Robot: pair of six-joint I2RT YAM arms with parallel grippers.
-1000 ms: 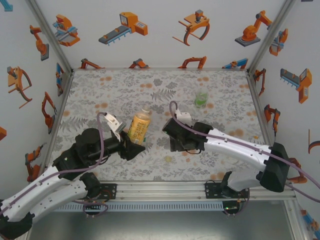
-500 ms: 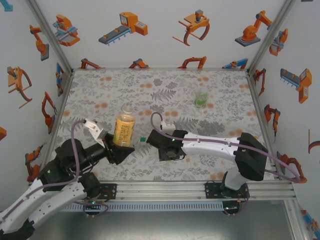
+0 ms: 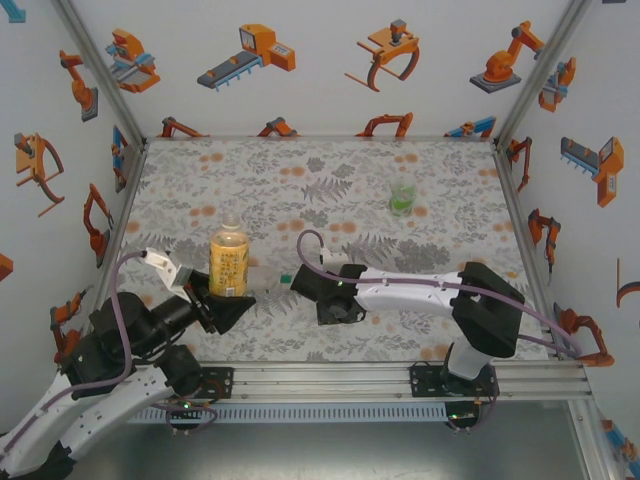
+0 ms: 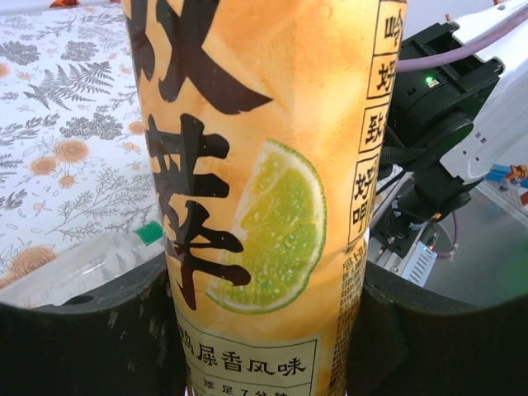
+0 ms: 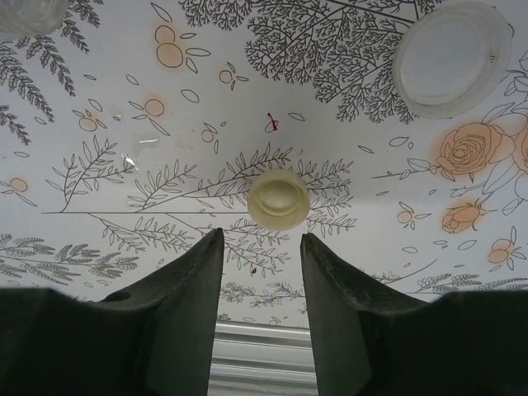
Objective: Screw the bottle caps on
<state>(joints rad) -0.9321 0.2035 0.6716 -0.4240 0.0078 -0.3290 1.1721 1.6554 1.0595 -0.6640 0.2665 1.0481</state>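
One amber bottle (image 3: 228, 262) stands upright, clamped in the left gripper (image 3: 228, 300). The right gripper (image 5: 262, 272), parted and empty, sits just short of the pale yellowish cap (image 5: 278, 199).

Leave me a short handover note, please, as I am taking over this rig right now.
Left gripper: jaws shut on the amber bottle, upright.
Right gripper: jaws open, empty, just short of the yellowish cap.
White cap lies loose nearby; clear bottle lies flat, green cap at its mouth; greenish bottle stands far back.
Done: perhaps the green cap. Left: grasp the yellowish cap, screw the rest on.
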